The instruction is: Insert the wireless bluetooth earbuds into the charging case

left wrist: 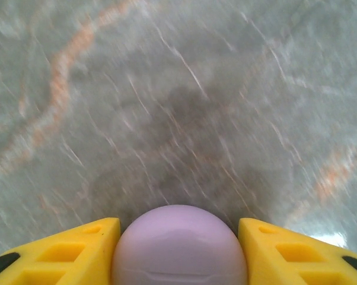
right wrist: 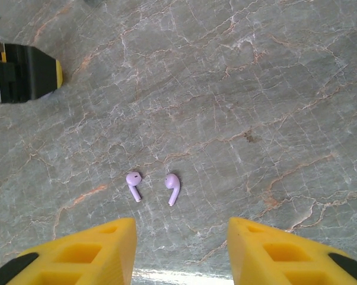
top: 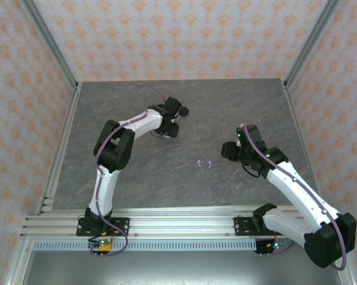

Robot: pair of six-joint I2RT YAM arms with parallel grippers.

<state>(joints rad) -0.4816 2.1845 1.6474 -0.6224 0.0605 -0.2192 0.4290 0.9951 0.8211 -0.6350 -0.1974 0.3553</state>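
Lavender earbuds [right wrist: 172, 188] lie side by side on the bare surface [top: 137, 178], just ahead of the right claw [right wrist: 181, 221], which hangs partly spread and empty, so I judge no insertion done yet. Well apart from them, the left claw [left wrist: 178, 222] presses its yellow fingers [left wrist: 101, 243] against both flanks of the rounded lavender charging case [left wrist: 178, 249], whose lid looks closed and remains to be opened. Grey stone veined with orange forms the surface, enclosed by peach-patterned walls [top: 166, 41] and aluminium posts [top: 48, 41].

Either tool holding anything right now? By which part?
Left tool pinches the lavender case across its rounded sides. Right tool is open, holding nothing.
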